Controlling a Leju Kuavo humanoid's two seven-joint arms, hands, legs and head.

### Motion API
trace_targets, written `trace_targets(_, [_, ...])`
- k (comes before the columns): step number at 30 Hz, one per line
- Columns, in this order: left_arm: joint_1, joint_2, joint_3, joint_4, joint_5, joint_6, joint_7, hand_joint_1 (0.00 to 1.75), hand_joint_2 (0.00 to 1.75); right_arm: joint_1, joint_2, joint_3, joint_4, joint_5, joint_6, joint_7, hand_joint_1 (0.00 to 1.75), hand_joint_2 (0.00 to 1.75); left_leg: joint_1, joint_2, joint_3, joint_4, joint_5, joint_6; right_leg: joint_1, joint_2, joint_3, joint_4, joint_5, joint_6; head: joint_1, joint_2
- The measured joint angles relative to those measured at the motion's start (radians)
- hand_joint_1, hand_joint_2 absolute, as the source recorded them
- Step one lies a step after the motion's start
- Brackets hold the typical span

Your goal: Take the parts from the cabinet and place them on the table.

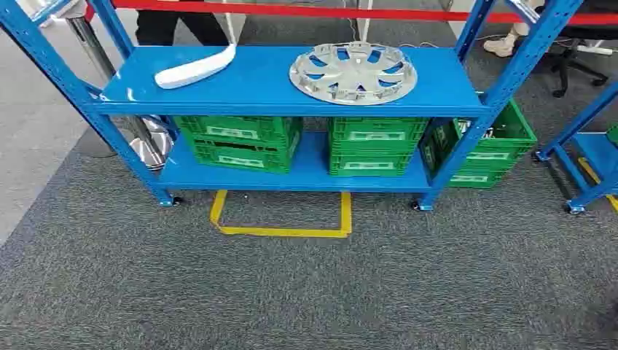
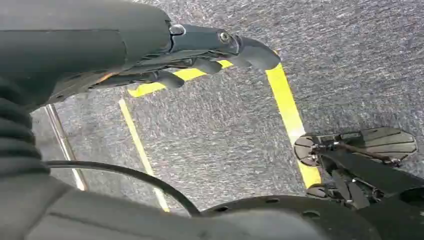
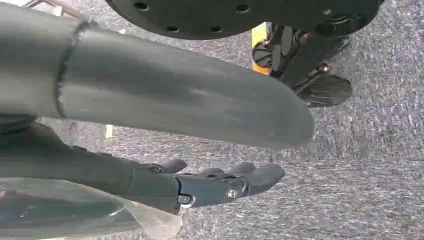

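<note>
Clearly nothing is in hand yet: the left hand (image 2: 200,55) hangs over the grey carpet (image 1: 306,292) with its fingers loosely extended and holding nothing, and the right hand (image 3: 220,182) hangs the same way, fingers slightly curled and apart, empty. Both parts lie on the top shelf (image 1: 262,76) of the blue cabinet (image 1: 503,87): a white curved trim piece (image 1: 195,69) toward the left and a silver wheel cover (image 1: 353,71) toward the right, well apart from each other. The main risk, as I judge it, is in the grasp itself. The wheel cover is wide, thin and shiny, lying flat, so fingers may slide off its rim or push it toward the far edge of the shelf. The trim piece is long and narrow; gripped at one end it could swing and drop. The cabinet's slanted blue posts stand near both ends of the shelf, and an arm reaching in could knock one. Green crates (image 1: 240,140) sit on the lower shelf, and a yellow taped outline (image 1: 280,231) marks the floor just in front; standing off that mark could leave the reach short.
</note>
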Motion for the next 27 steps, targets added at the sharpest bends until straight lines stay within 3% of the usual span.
trace_targets(18, [0.0,0.0,0.0,0.0,0.0,0.0,0.0,0.0,1.75,0.0,0.0,0.0,0.0,0.0,0.0,0.0,0.0,0.0,0.0,0.0,0.0,0.0,0.0,0.0,0.0,0.0,0.0,0.0,0.0,0.0,0.0,0.0])
trace_targets(19, [0.0,0.0,0.0,0.0,0.0,0.0,0.0,0.0,0.0,0.0,0.0,0.0,0.0,0.0,0.0,0.0,0.0,0.0,0.0,0.0,0.0,0.0,0.0,0.0,0.0,0.0,0.0,0.0,-0.001,0.0,0.0,0.0])
trace_targets(24, [0.0,0.0,0.0,0.0,0.0,0.0,0.0,0.0,0.0,0.0,0.0,0.0,0.0,0.0,0.0,0.0,0.0,0.0,0.0,0.0,0.0,0.0,0.0,0.0,0.0,0.0,0.0,0.0,-0.001,0.0,0.0,0.0])
trace_targets(25, [0.0,0.0,0.0,0.0,0.0,0.0,0.0,0.0,1.75,0.0,0.0,0.0,0.0,0.0,0.0,0.0,0.0,0.0,0.0,0.0,0.0,0.0,0.0,0.0,0.0,0.0,0.0,0.0,-0.001,0.0,0.0,0.0])
trace_targets(27, [0.0,0.0,0.0,0.0,0.0,0.0,0.0,0.0,1.75,0.0,0.0,0.0,0.0,0.0,0.0,0.0,0.0,0.0,0.0,0.0,0.0,0.0,0.0,0.0,0.0,0.0,0.0,0.0,-0.001,0.0,0.0,0.0])
